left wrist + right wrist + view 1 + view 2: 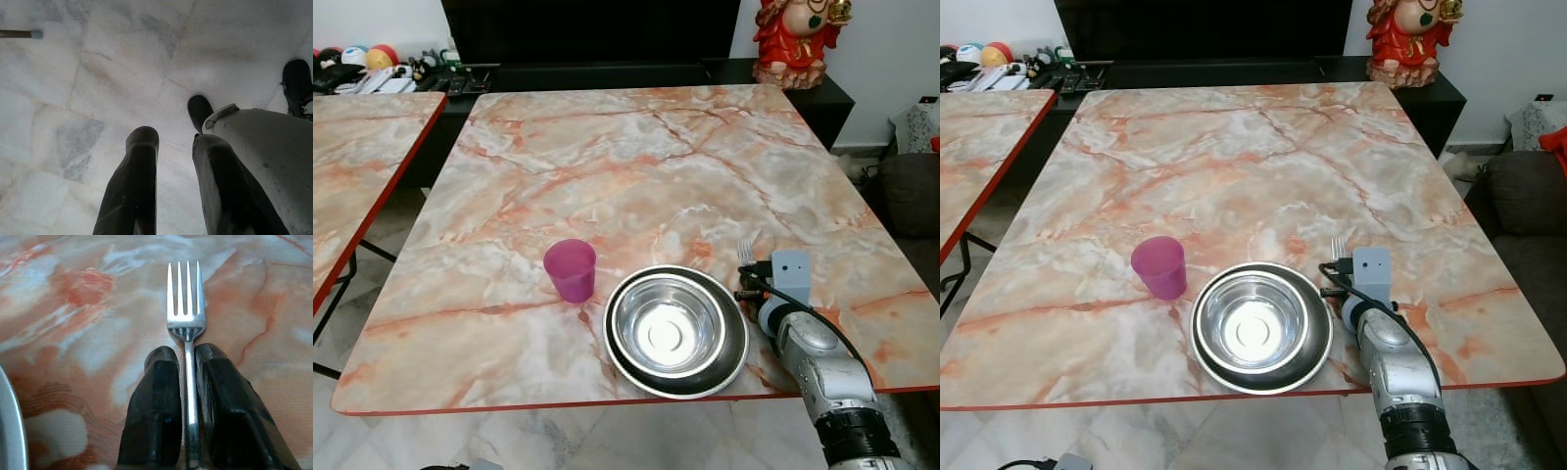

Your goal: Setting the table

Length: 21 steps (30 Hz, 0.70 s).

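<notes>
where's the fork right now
The fork lies with its handle between the right gripper's open fingers, on the marble table near its front edge, just right of the steel bowl, tines pointing away from the robot.

Table: orange-veined marble-pattern top (636, 166) with a thin red edge.
Second table: same pattern (357, 166), standing just to the left, a gap between them.
Far wall: white, with a low black cabinet (607, 73) along it.
On the cabinet: a red figurine (795, 39) at right, small clutter (382, 69) at left.
Right side: a dark sofa (1533, 235).
Floor: pale marble tiles (98, 98).
</notes>
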{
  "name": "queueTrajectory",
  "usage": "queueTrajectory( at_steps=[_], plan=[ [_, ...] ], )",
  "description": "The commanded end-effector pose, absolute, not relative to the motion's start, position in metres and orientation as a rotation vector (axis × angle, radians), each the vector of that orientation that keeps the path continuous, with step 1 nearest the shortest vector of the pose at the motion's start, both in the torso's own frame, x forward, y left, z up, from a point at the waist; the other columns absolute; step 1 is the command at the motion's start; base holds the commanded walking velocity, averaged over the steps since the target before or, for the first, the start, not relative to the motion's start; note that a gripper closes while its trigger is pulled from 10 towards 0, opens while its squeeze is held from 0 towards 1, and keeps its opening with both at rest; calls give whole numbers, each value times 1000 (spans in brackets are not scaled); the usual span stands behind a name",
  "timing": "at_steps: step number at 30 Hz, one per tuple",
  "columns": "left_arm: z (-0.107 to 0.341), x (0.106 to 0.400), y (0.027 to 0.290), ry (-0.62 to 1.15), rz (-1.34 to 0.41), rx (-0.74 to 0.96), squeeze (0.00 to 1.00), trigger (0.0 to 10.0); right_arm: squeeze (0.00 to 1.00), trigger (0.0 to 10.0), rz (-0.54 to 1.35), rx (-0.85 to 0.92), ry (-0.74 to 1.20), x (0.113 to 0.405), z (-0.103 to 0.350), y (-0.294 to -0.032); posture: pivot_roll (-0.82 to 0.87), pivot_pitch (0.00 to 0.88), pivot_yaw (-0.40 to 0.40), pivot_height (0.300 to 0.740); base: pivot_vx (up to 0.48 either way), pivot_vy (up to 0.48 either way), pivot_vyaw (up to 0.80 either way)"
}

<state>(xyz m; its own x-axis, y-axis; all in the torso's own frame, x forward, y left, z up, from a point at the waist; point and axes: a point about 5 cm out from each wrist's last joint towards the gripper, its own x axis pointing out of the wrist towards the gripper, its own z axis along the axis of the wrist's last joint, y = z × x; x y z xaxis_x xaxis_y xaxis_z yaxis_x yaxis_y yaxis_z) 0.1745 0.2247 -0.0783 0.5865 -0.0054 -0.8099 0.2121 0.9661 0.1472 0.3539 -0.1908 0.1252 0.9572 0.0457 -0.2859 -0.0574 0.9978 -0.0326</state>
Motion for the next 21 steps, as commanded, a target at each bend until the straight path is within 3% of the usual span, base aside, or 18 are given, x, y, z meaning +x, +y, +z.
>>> queueTrajectory(
  at_steps=[1, 21],
  plan=[
    [-81, 166, 230, 973, -129, 255, 0, 10000, 0, 10000, 58, -46, 296, 350, 121, -190, -49, 173, 41, 740, 0, 0, 0],
    [-82, 165, 230, 978, -129, 261, 0, 10000, 0, 10000, 108, -62, 311, 349, 119, -186, -50, 173, 40, 740, 0, 0, 0]
  ],
)
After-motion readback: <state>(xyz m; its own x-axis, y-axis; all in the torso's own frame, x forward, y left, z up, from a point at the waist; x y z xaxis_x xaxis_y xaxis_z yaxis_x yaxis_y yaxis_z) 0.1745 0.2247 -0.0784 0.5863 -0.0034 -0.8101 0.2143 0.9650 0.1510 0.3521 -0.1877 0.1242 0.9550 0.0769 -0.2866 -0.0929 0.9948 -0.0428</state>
